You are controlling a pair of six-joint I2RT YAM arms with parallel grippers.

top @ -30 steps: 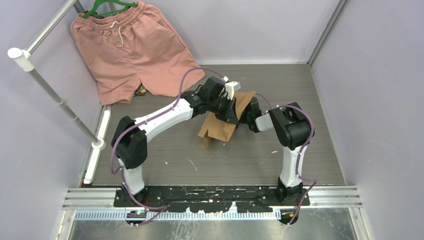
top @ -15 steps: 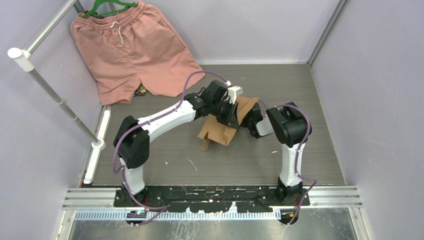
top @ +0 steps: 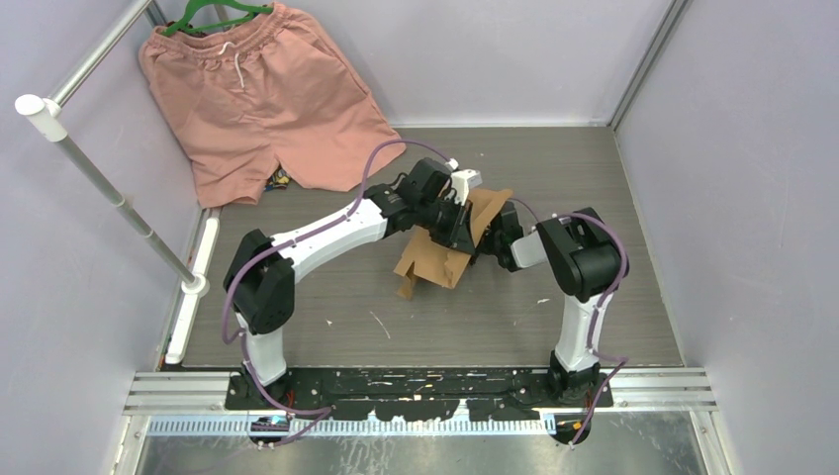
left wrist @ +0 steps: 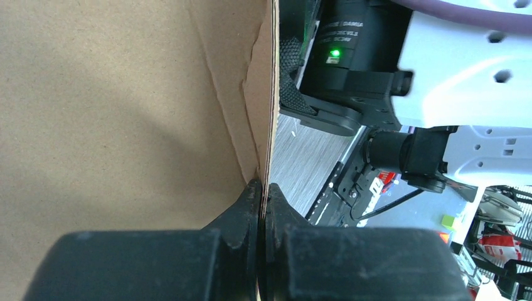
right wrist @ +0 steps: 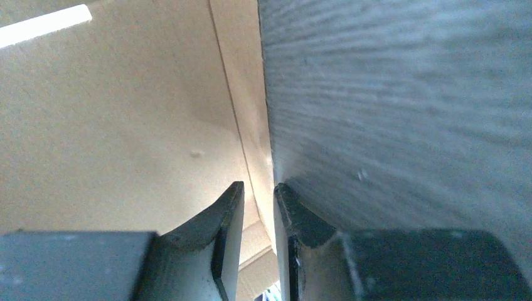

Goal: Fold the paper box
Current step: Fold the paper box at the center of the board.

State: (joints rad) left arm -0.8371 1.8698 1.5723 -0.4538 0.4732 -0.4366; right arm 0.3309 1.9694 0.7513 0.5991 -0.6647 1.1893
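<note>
We see the box (top: 442,259) mid-tabletop (top: 594,178), its long axis running near-left to far-right, the left end effector (left wrist: 262,191) pinching its edge, the right end effector (right wrist: 257,200) narrowly straddling another edge, grip unclear.

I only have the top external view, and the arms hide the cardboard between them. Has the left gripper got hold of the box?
Observer: Yes. On the left wrist view the left gripper is shut on the thin edge of a panel of the paper box.
Operator: And the right one?
Observer: The right wrist view shows the right gripper with its jaws slightly apart and a panel edge running into the gap. I cannot tell whether it pinches the panel.
</note>
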